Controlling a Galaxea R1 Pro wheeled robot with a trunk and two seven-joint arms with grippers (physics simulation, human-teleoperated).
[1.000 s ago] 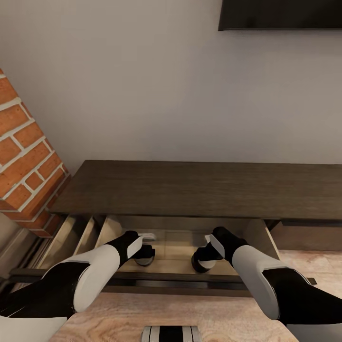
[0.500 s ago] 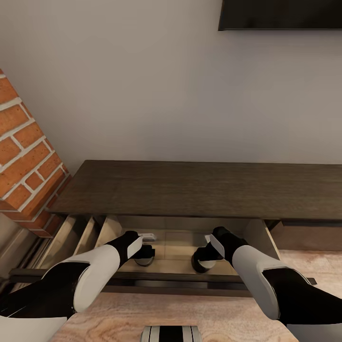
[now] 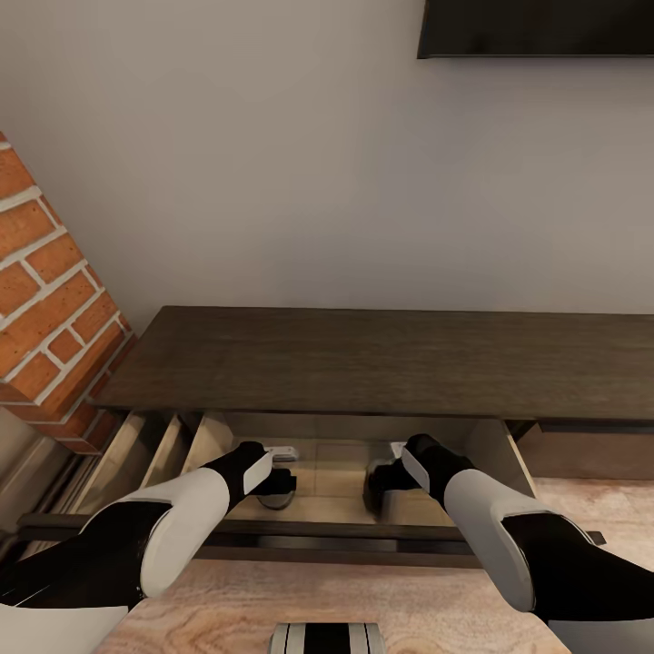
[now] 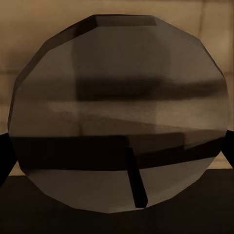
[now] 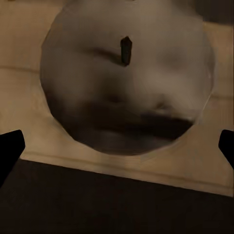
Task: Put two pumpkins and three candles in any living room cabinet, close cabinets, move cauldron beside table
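Setting candles into the cabinet (image 3: 363, 359) drawer: left gripper (image 3: 275, 490) is open over one candle (image 4: 119, 114); right gripper (image 3: 381, 486), spread wide, hovers over another (image 5: 126, 78). Next: withdraw, shut drawer.

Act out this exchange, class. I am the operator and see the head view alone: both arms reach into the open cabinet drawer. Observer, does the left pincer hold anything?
Observer: No. The left wrist view shows the left pincer open over a candle, a fingertip out to each side.
Operator: And the right one?
Observer: The right pincer is open. Its fingertips stand clear of the second candle.
Operator: Is that candle set down?
Observer: It appears to rest on the pale drawer floor, wick showing.
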